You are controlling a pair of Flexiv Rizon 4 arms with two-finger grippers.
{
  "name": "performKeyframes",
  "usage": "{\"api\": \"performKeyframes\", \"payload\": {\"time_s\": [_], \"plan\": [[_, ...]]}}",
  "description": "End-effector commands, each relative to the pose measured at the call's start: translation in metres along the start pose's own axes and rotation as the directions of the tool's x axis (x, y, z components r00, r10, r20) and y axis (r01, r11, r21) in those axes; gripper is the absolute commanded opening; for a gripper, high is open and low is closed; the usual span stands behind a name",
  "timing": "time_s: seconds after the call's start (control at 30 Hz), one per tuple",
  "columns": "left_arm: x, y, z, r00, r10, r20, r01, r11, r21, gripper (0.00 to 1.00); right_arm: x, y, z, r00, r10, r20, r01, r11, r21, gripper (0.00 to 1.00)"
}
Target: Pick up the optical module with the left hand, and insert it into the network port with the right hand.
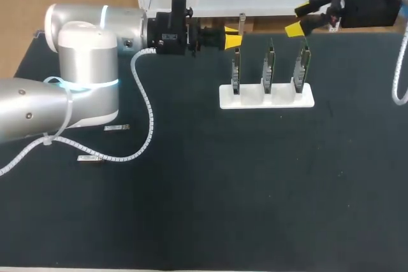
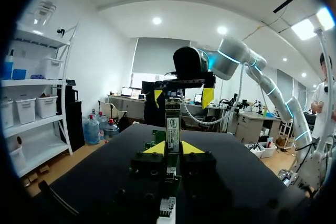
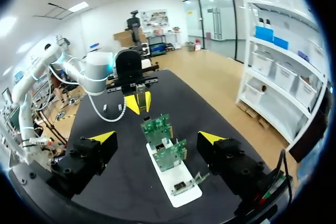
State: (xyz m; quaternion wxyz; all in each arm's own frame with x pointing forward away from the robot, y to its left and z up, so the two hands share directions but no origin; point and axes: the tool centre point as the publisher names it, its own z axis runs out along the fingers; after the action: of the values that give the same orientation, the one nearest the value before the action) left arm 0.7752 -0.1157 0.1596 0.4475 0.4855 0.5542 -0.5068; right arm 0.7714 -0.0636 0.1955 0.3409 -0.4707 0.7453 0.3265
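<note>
At table's far edge, left pincer gripped optical module between yellow tips, just behind white stand. Stand carried three upright circuit boards. Right pincer hung beyond stand's right end, fingers spread wide, holding nothing. Two small silver modules lay on table near left arm.

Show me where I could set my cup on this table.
Bare: the table in front of the white holder, and the strip right of it. Crowded: the back edge, with left gripper and right gripper by the boards, and the left side, with left arm, cable and two small modules.
</note>
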Motion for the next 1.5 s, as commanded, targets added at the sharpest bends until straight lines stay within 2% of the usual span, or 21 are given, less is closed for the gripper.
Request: {"api": "performKeyframes", "payload": {"time_s": [0.03, 0.27, 0.7, 1.23, 1.5], "plan": [[0.000, 0.002, 0.001, 1.000, -0.001, -0.001, 0.001, 1.000, 0.003, 0.00, -0.007, -0.006, 0.010, 1.000, -0.024, 0.000, 0.024, 0.989, -0.144, 1.00], [0.000, 0.002, 0.001, 1.000, -0.001, -0.001, 0.001, 1.000, 0.003, 0.00, -0.014, 0.000, 0.021, 0.995, -0.099, -0.010, 0.097, 0.986, -0.134, 1.00], [0.000, 0.002, 0.001, 1.000, -0.001, -0.001, 0.001, 1.000, 0.003, 0.00, -0.023, 0.002, 0.038, 0.990, -0.140, -0.012, 0.138, 0.984, -0.114, 1.00], [0.000, 0.002, 0.001, 1.000, -0.001, -0.001, 0.001, 1.000, 0.003, 0.00, -0.039, 0.004, 0.059, 0.984, -0.179, 0.006, 0.176, 0.957, -0.231, 1.00], [0.000, 0.002, 0.001, 1.000, -0.001, -0.001, 0.001, 1.000, 0.003, 0.00, -0.047, 0.004, 0.066, 0.980, -0.197, 0.005, 0.192, 0.949, -0.252, 1.00]]}}
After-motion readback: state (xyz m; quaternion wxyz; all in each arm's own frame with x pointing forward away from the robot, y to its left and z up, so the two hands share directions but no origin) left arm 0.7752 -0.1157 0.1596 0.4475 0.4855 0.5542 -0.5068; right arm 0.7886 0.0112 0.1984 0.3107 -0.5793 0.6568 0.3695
